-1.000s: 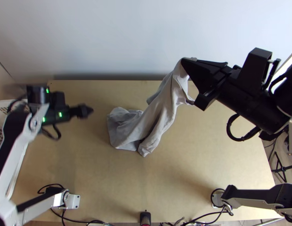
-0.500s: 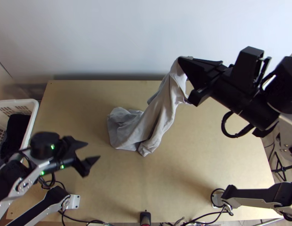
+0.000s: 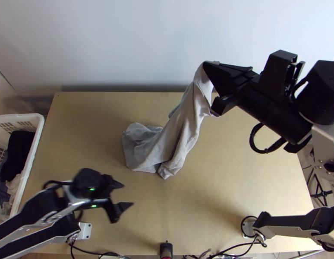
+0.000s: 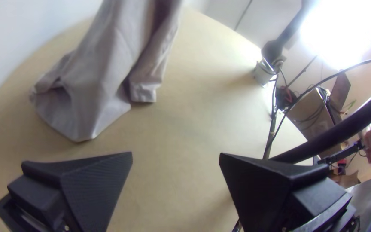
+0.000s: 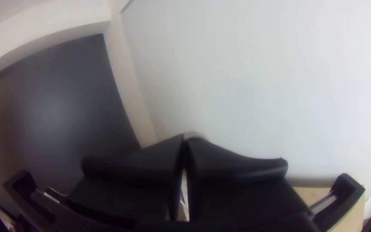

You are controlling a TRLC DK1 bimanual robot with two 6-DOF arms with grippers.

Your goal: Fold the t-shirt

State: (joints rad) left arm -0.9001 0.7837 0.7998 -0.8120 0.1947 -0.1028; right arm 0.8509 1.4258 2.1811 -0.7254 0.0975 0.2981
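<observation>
- right gripper (image 3: 205,65): closed on the upper end of the shirt (image 3: 184,125), held up near the table's far edge;
- shirt: hangs from those fingers in long folds, slanting down; its lower end lies bunched on the table (image 3: 236,172), around mid-table;
- left gripper (image 3: 127,194): fingers wide apart, nearer the table's near edge, clear of the shirt;
- white basket (image 3: 33,146): at the table's left side, dark and pale cloth inside

Silver-grey links (image 3: 324,137), black joints (image 3: 321,93), green lights (image 3: 94,206)
</observation>
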